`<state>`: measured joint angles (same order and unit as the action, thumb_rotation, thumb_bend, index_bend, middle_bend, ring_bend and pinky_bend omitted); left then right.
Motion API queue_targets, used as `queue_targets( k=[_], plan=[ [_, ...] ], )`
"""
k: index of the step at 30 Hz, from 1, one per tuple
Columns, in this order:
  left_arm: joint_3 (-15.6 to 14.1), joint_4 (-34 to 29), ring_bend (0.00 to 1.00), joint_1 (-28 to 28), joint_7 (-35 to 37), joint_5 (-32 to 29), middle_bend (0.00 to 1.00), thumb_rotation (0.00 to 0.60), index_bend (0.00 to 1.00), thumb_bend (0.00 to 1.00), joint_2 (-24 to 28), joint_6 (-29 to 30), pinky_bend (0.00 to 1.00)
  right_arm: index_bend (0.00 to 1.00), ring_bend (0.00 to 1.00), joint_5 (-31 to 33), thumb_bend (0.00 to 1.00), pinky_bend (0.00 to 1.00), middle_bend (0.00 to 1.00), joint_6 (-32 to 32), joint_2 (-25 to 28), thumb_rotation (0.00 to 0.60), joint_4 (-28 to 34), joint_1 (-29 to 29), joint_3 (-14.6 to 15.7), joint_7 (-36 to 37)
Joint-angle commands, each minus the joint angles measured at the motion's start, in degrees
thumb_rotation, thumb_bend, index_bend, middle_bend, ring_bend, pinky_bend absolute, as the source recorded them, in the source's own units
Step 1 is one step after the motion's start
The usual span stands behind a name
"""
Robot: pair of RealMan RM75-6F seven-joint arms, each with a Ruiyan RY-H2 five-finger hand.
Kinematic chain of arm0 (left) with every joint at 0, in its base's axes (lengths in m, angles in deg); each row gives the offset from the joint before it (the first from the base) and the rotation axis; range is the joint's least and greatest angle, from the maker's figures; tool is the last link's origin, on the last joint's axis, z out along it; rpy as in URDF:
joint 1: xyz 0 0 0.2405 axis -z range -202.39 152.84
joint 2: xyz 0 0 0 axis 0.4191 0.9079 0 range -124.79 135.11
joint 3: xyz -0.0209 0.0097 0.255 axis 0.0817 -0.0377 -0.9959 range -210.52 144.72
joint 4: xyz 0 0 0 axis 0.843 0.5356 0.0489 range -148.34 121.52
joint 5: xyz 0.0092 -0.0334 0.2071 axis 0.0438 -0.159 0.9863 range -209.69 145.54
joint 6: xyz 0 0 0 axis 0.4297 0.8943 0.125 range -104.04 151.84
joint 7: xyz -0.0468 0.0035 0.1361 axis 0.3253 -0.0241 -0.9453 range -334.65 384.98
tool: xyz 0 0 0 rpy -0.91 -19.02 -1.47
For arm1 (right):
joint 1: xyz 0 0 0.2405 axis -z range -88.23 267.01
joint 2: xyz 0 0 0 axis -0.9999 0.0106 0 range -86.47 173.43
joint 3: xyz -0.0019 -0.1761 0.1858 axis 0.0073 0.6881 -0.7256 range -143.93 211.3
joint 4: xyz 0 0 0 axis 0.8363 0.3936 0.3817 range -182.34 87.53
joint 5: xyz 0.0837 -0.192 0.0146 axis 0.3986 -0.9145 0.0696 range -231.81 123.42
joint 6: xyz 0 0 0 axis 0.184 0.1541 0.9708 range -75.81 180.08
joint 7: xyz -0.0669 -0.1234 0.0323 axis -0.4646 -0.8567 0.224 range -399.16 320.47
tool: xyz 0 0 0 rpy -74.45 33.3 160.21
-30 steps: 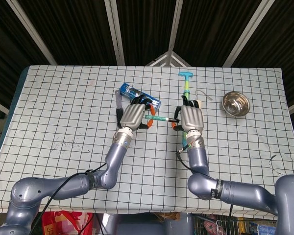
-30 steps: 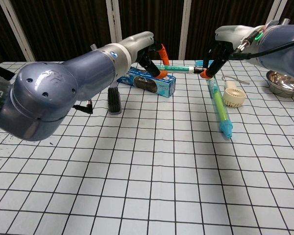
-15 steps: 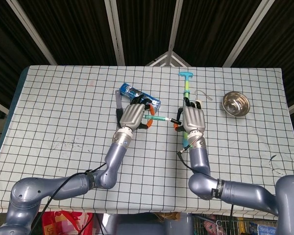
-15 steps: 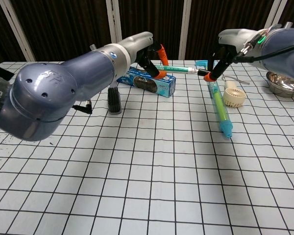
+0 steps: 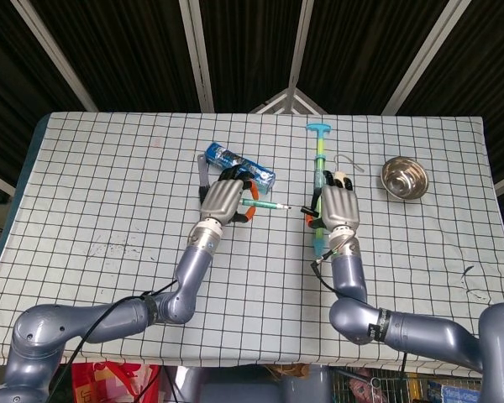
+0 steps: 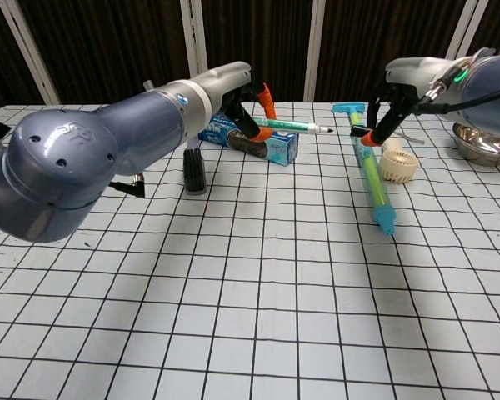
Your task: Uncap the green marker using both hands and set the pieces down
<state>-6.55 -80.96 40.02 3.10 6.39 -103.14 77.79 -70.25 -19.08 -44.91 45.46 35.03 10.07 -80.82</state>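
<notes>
Separated since half a second before: cap [image 6: 357, 127] pinched in right hand [image 5: 338, 206], green marker [image 6: 290, 126] in left hand [image 5: 223, 200]; set-down pending.

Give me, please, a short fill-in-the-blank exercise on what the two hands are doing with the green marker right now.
1. The left hand holds the green marker with its tip ____.
2. The marker's cap is held by the ____ hand.
3. The steel bowl sits on the robot's ____ side.

Missing words: bare; right; right
</notes>
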Motion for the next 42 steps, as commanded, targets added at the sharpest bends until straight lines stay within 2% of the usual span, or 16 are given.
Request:
queue_targets(
  k=[1,15,21,23,26,28,31,37,42],
  plan=[
    [-0.7,0.7,0.00,-0.7,0.4,-0.2,0.18,0.600,0.67,0.55,0.1,-0.8,0.00,0.69,0.16,0.0,0.36,0.05,0.10,0.2,0.3,0.600,0.1,0.7,0.5,0.5],
    [-5.2,4.5,0.00,-4.6,7.2,4.1,0.18,0.600,0.67,0.55,-0.8,-6.2,0.00,0.68,0.16,-2.6,0.36,0.05,0.10,4.0,-0.2,0.600,-0.3,5.5,5.7,4.8],
    [-6.2,6.9,0.00,-4.8,9.9,6.5,0.17,0.600,0.63,0.55,-1.9,-8.8,0.00,0.54,0.12,-0.5,0.36,0.05,0.10,6.4,-1.1,0.600,-1.0,5.1,6.8,3.2],
    [-5.9,6.8,0.00,-5.0,11.1,7.6,0.17,0.600,0.61,0.55,-1.8,-9.0,0.00,0.49,0.10,0.5,0.34,0.05,0.10,6.9,-1.1,0.600,-1.0,4.8,7.0,2.4],
    [-6.4,6.6,0.00,-5.4,11.1,8.6,0.15,0.600,0.55,0.55,-1.2,-8.9,0.00,0.36,0.09,1.8,0.28,0.05,0.10,7.6,-0.7,0.600,-0.7,4.4,7.0,1.6],
    [-6.9,5.9,0.00,-5.8,10.4,8.8,0.14,0.600,0.50,0.55,-0.6,-8.8,0.00,0.29,0.09,2.2,0.27,0.05,0.10,7.5,-0.6,0.600,-0.6,4.5,6.9,1.7],
    [-7.4,3.9,0.00,-6.5,9.4,8.6,0.12,0.600,0.45,0.55,0.9,-8.2,0.00,0.24,0.09,1.8,0.26,0.05,0.10,7.0,-0.2,0.600,-0.2,5.0,6.8,2.7],
    [-8.5,-2.3,0.00,-9.0,5.6,6.9,0.11,0.600,0.32,0.55,5.8,-5.5,0.00,0.23,0.09,-1.8,0.26,0.05,0.10,4.9,4.9,0.600,4.8,8.6,6.1,7.3],
    [-9.0,-8.2,0.00,-11.1,4.0,5.5,0.10,0.600,0.27,0.56,10.2,-3.6,0.00,0.23,0.09,-6.5,0.26,0.05,0.10,1.5,11.2,0.600,9.7,13.2,5.7,12.2]
  ],
)
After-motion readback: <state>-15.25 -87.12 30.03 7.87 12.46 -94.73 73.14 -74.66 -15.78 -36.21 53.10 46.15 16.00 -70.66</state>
